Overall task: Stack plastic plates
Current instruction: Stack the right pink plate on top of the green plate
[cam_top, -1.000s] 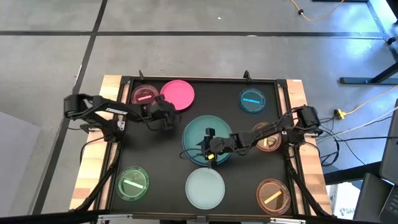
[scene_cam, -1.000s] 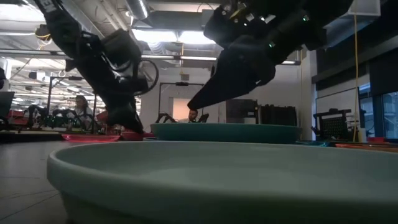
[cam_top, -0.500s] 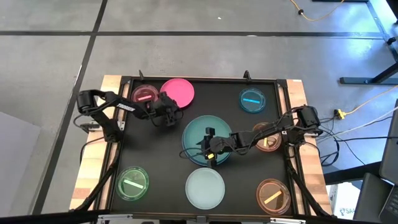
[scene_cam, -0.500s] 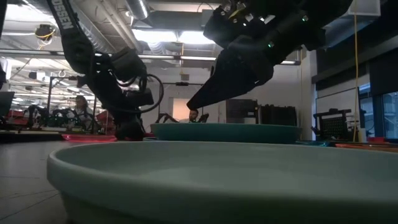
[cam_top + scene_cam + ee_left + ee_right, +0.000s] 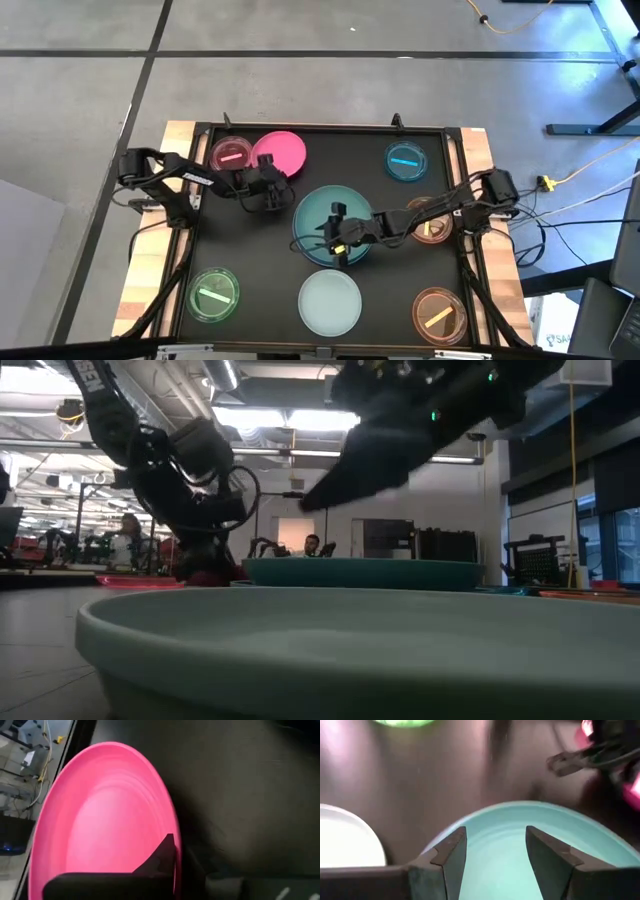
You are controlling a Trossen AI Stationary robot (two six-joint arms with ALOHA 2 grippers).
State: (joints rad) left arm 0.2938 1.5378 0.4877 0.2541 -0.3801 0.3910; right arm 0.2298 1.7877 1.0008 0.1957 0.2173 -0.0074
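A solid pink plate (image 5: 280, 150) lies at the table's far middle, and my left gripper (image 5: 267, 187) is shut on its near rim. A large teal plate (image 5: 322, 215) sits in the middle of the table. My right gripper (image 5: 341, 243) hangs open just above it, its fingers (image 5: 451, 851) apart over the teal plate (image 5: 510, 822) and touching nothing. A pale mint plate (image 5: 330, 302) rests flat near the front edge. In the low view my left gripper (image 5: 203, 567) is low at the pink plate. My left gripper pinches the pink plate's near rim (image 5: 171, 822). One finger (image 5: 160, 862) lies on top, just inside the rim; the plate hides the other. The fingers come slanting down from the table's near left. I cannot tell whether the plate is lifted off the table.
Small translucent dishes stand around: a pink dish (image 5: 232, 153) right beside the pink plate, a blue dish (image 5: 406, 160) at far right, two orange dishes (image 5: 432, 224) (image 5: 438, 314) at right, and a green dish (image 5: 213, 293) at near left. A raised frame (image 5: 320, 127) edges the black mat.
My left gripper has dipped to the pink plate's near rim and shut on it; the plate has shifted slightly toward the table's left. My right gripper has risen a little above the teal plate, still open.
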